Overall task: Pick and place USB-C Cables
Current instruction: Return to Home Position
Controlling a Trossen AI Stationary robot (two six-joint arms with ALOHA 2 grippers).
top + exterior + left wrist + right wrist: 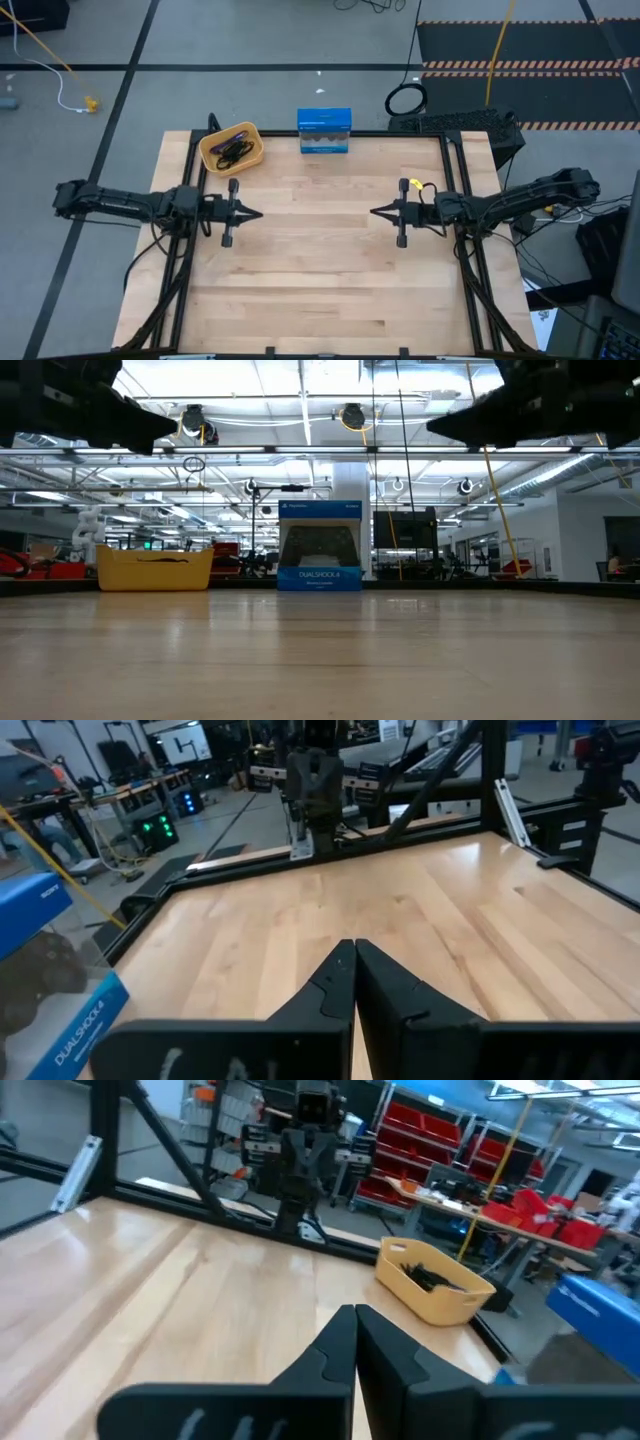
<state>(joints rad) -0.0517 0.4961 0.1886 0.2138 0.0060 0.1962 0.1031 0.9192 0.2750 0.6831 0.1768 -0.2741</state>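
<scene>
Yellow bin point(214, 163) holds the USB-C Cables point(234, 150). Near it hangs the left gripper point(262, 213), the right gripper point(372, 211) farther off, all fingers point(325, 995) pressed together

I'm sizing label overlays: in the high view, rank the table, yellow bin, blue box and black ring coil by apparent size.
1. table, by far.
2. yellow bin and blue box: too alike to rank.
3. black ring coil, lying on the floor, farther from the camera.

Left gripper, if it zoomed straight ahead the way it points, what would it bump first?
Probably the right gripper. The left gripper points straight at it, with only open table below the gap, though their heights may differ slightly.
</scene>
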